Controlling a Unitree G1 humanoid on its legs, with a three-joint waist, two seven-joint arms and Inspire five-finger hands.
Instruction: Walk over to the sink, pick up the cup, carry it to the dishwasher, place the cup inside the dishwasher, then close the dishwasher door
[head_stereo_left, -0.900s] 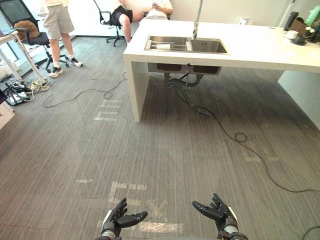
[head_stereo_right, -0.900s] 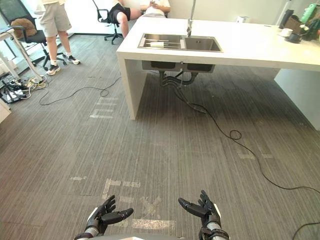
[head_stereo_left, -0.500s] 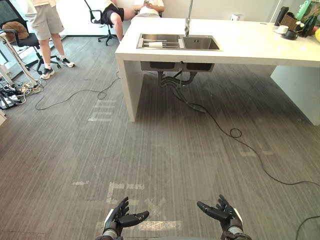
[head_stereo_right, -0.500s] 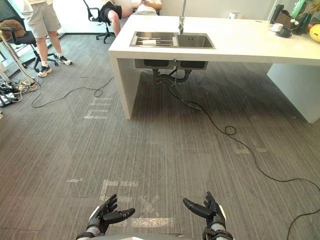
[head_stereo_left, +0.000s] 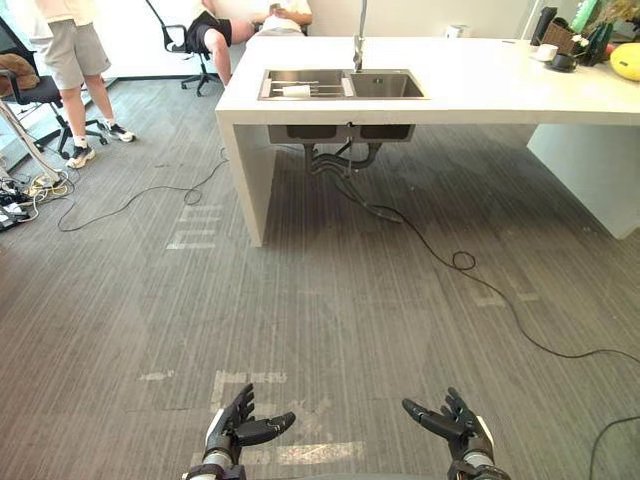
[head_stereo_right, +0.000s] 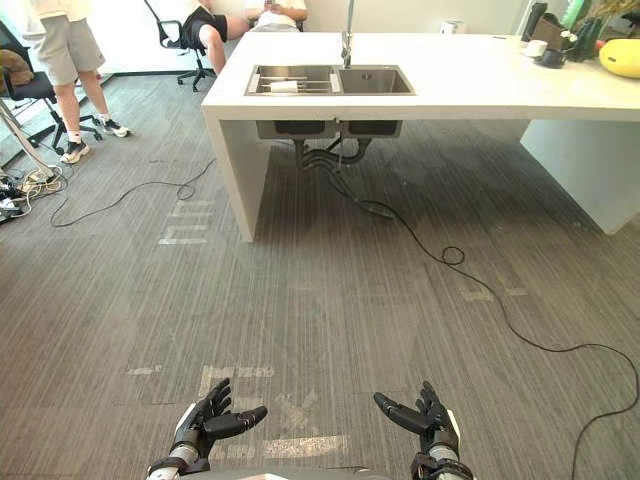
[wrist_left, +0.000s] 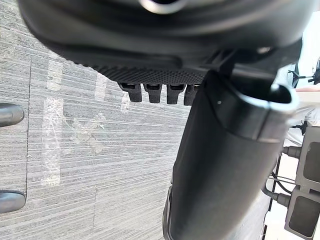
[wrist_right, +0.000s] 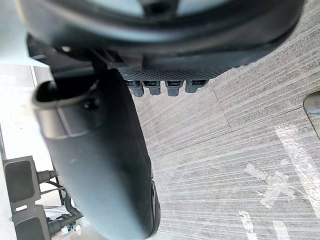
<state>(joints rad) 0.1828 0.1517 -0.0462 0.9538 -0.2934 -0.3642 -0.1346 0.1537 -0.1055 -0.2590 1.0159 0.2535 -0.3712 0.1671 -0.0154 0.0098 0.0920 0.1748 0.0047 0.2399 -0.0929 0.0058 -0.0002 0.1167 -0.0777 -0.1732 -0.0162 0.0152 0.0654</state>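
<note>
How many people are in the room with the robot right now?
3. A standing person is at the far left of the room; two seated people are behind the white counter, near its left end. More may be hidden beyond the view.

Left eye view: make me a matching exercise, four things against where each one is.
Things:
1. cup
2. yellow object
3. standing person
4. left hand

Places:
A. far right end of the counter
B. low in front, open, above the floor
C. left basin of the sink
D. off the counter's left end, by a chair

Pairs: 1-C, 2-A, 3-D, 4-B.
</note>
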